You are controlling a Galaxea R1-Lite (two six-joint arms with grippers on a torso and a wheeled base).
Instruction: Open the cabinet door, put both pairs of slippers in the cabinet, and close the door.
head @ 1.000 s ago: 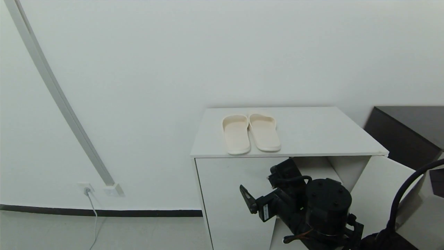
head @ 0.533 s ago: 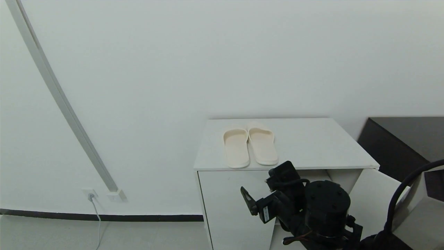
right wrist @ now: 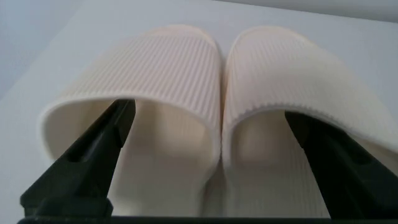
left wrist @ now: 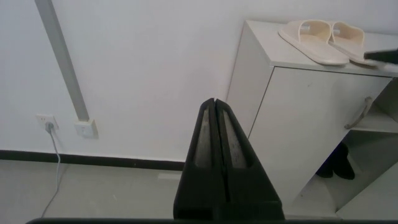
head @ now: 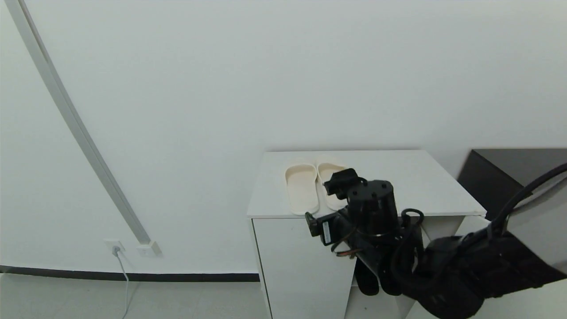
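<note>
A pair of cream slippers (head: 302, 189) lies side by side on top of the white cabinet (head: 301, 261). My right gripper (head: 339, 179) hovers at their heel end. In the right wrist view the right gripper (right wrist: 208, 115) is open wide, one finger over each cream slipper (right wrist: 161, 81). A dark pair of slippers (left wrist: 339, 165) stands inside the cabinet on its low shelf. The cabinet's left door (left wrist: 311, 130) is closed; the right half stands open. My left gripper (left wrist: 214, 106) is shut on nothing, out to the left of the cabinet, low and facing the wall.
A black piece of furniture (head: 509, 177) stands right of the cabinet. A grey duct (head: 75, 124) slants down the wall to a socket with a cable (head: 114, 249). Bare floor lies left of the cabinet.
The head camera shifted at first. My right arm has reached forward over the cabinet top, with its gripper now at the cream slippers.
</note>
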